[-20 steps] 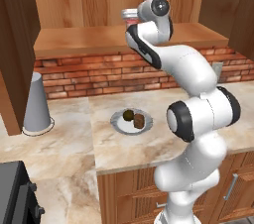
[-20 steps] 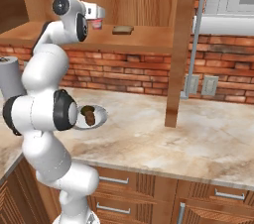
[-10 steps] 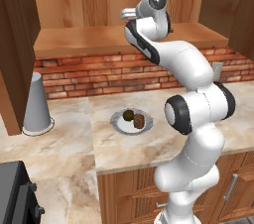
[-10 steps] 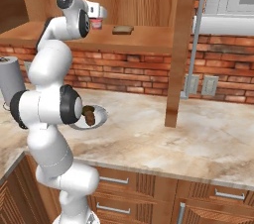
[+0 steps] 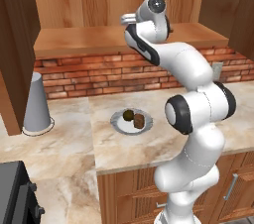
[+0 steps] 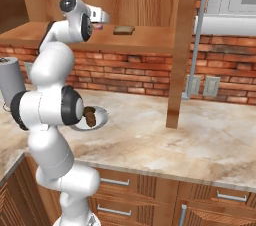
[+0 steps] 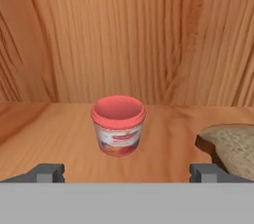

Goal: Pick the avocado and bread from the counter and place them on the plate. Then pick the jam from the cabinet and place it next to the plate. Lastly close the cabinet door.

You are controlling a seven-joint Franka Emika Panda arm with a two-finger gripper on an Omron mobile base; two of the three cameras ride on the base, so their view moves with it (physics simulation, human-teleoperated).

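Note:
The jam (image 7: 118, 125), a squat pinkish jar with a red lid, stands upright on the cabinet (image 5: 99, 39) shelf in front of the plank back. My gripper (image 7: 126, 173) is open just short of it, with one fingertip low on each side and neither touching the jar. From the base, the hand (image 5: 128, 19) reaches in over the shelf at jar height. On the counter (image 5: 64, 146) below, the fluted plate (image 5: 117, 124) holds the round avocado (image 5: 128, 115) and the blocky bread (image 5: 139, 121) side by side.
A flat brown slice (image 7: 232, 147) lies on the shelf just right of the jar, also visible as the slice (image 6: 123, 30). The open cabinet door (image 6: 181, 45) with its steel bar handle (image 6: 197, 45) hangs to the right. A grey paper towel roll stands left of the plate.
The hand has dipped slightly and edged further in over the shelf toward the jar. The jaws have stayed wide apart, and the plate and its food have not moved.

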